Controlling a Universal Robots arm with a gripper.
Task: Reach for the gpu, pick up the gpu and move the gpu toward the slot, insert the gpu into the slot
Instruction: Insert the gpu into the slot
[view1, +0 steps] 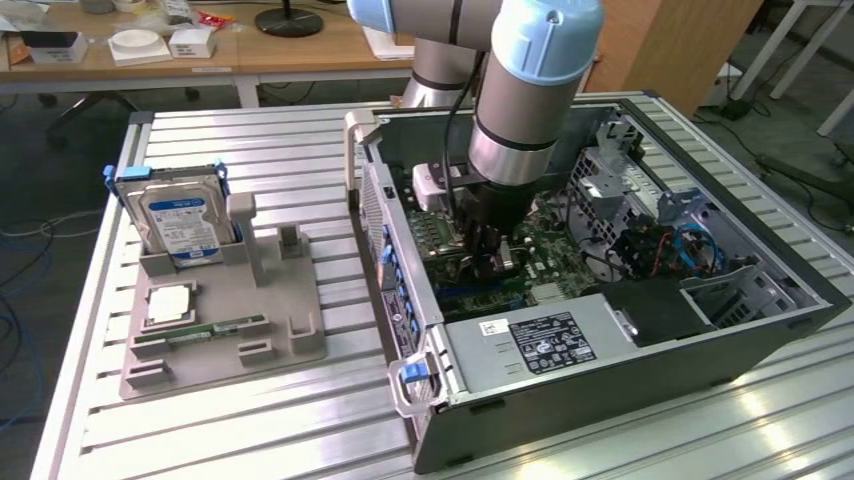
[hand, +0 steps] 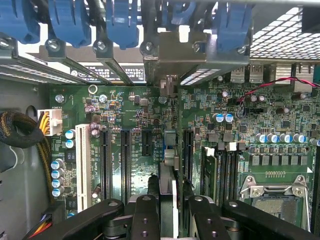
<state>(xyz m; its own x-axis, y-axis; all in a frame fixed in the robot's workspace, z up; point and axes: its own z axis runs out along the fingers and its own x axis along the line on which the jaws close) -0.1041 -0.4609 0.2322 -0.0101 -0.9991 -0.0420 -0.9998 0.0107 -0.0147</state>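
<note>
Holding the gpu (hand: 168, 195) on edge over the motherboard (hand: 125, 107) inside the computer case (view1: 747, 340) | gripper (hand: 169, 212) fingers are clamping its top edge | card is looking thin, light, stiff, easy to break | gripping the bare edge is seeming best

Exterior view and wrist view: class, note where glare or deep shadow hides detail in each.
Exterior view: glare streaks the metal table near the case; the motherboard lies shaded under the arm. Wrist view: the perforated case wall is washed out bright.

Arm vertical, tool (hand: 169, 207) clamped shut on the card.
</note>
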